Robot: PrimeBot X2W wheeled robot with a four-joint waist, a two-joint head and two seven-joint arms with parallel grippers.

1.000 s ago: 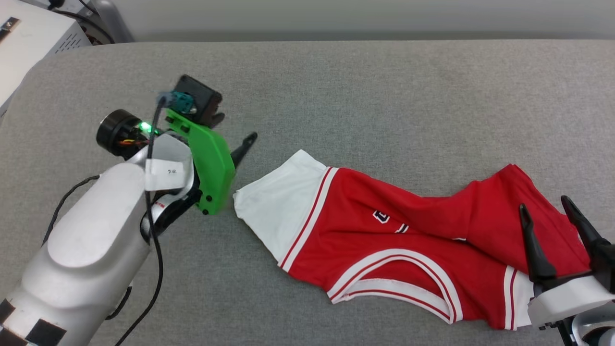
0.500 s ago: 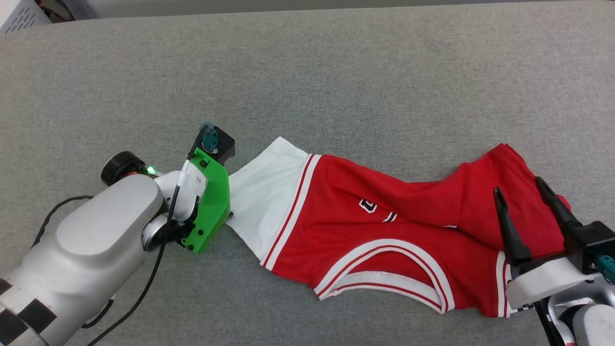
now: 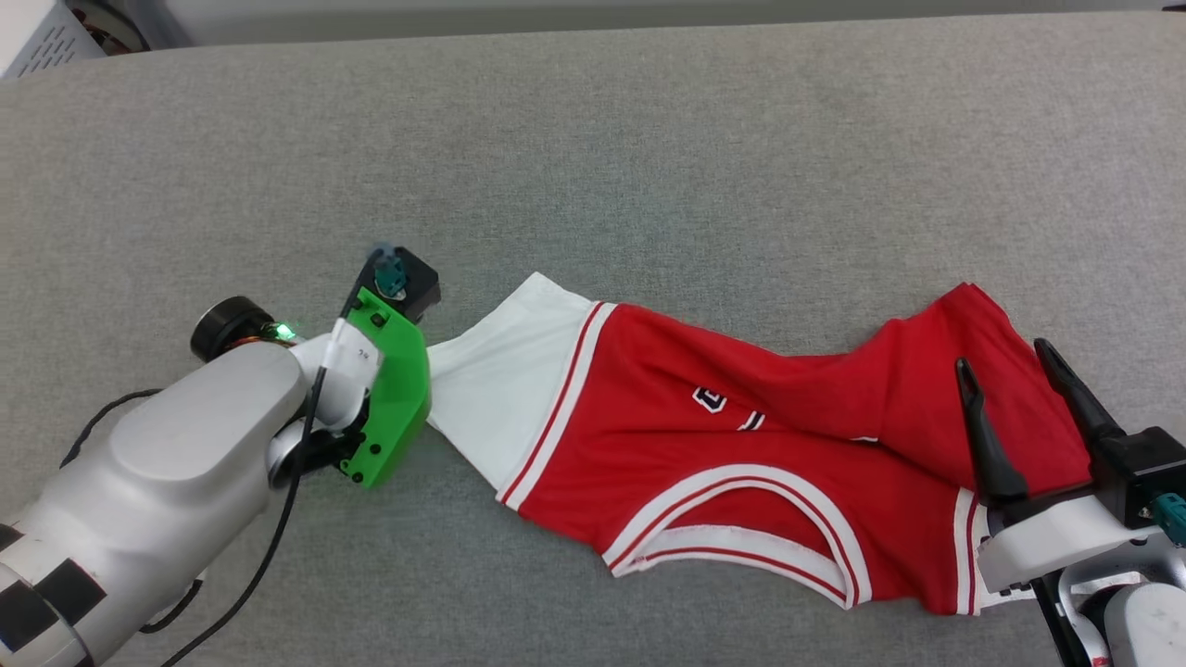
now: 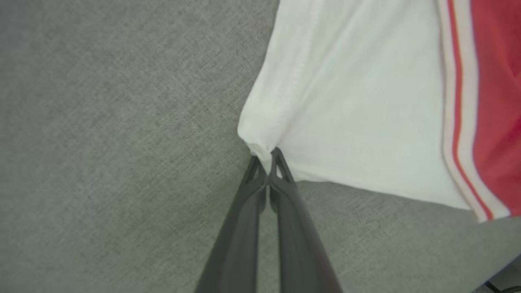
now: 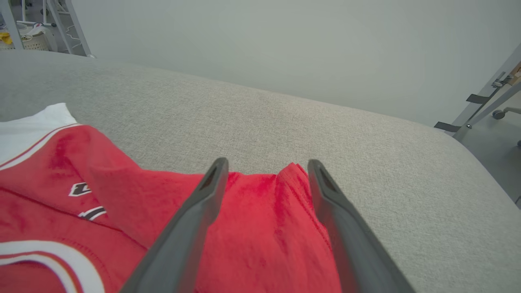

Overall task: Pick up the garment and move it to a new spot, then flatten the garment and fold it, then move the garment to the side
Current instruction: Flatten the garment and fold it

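The garment (image 3: 741, 435), a red shirt with white sleeves and striped trim, lies crumpled across the grey table (image 3: 649, 167). In the left wrist view my left gripper (image 4: 266, 156) is shut on the corner of the white sleeve (image 4: 358, 122), with fabric bunched between the tips. In the head view its fingers are hidden under the green wrist mount (image 3: 389, 398) at the sleeve's left edge. My right gripper (image 3: 1005, 366) stands open over the garment's red right end (image 5: 268, 228), fingers apart with nothing pinched between them.
The grey fabric table surface stretches wide behind and to both sides of the garment. A white box (image 3: 37, 37) sits past the table's far left corner. Metal frames (image 5: 484, 106) stand beyond the right edge.
My left gripper moved down to the white sleeve and has shut on its corner. The head camera shifted downward. The right gripper stays open over the red end.
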